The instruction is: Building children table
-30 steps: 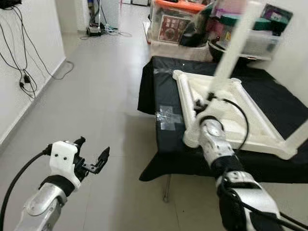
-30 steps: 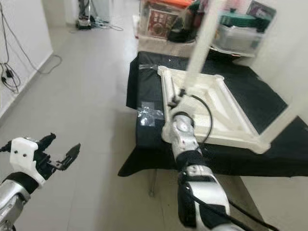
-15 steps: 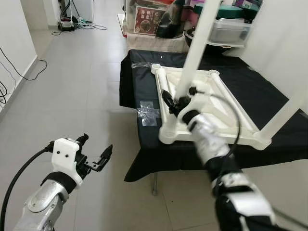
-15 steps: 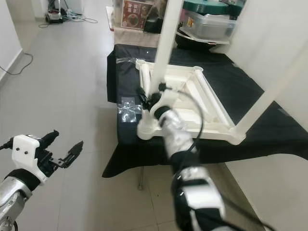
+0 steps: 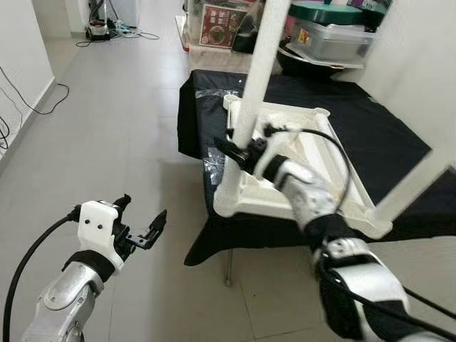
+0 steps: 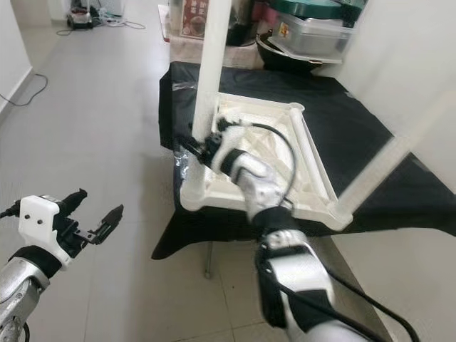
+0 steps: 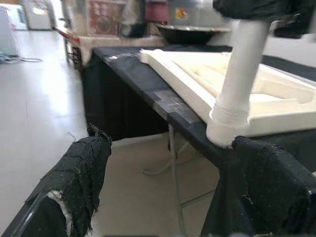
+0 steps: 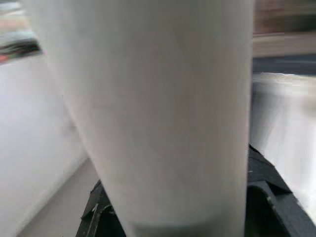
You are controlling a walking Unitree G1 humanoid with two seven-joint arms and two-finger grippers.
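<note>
Left eye view: your left gripper (image 5: 142,224) hangs over the bare floor (image 5: 128,107), well apart from the work, fingers spread and holding nothing. To its right, the upturned white children's table top (image 5: 313,160) lies on the black-covered table (image 5: 377,135), its near-left corner overhanging the front edge. A white table leg (image 5: 256,71) rises from that corner socket, and a second leg (image 5: 417,178) stands at the near-right corner. Your right gripper (image 5: 239,153) is at the lower part of the left leg, fingers either side of it, apparently pinching it.

Judged step: seating this leg in its socket. Keep the leg in line with the socket and press or twist along its axis. A sideways push could drag the overhanging top off the front edge. Consider bringing the free left gripper up to steady that corner.

The left wrist view gives what the head views lack: a side-on look at the joint, with the leg base (image 7: 228,116) entering the collar and sitting upright. The right wrist view confirms only proximity: the leg's white shaft (image 8: 163,113) is hard against the lens, black fingers (image 8: 276,207) flanking it. It is too blurred to judge the contact.
</note>
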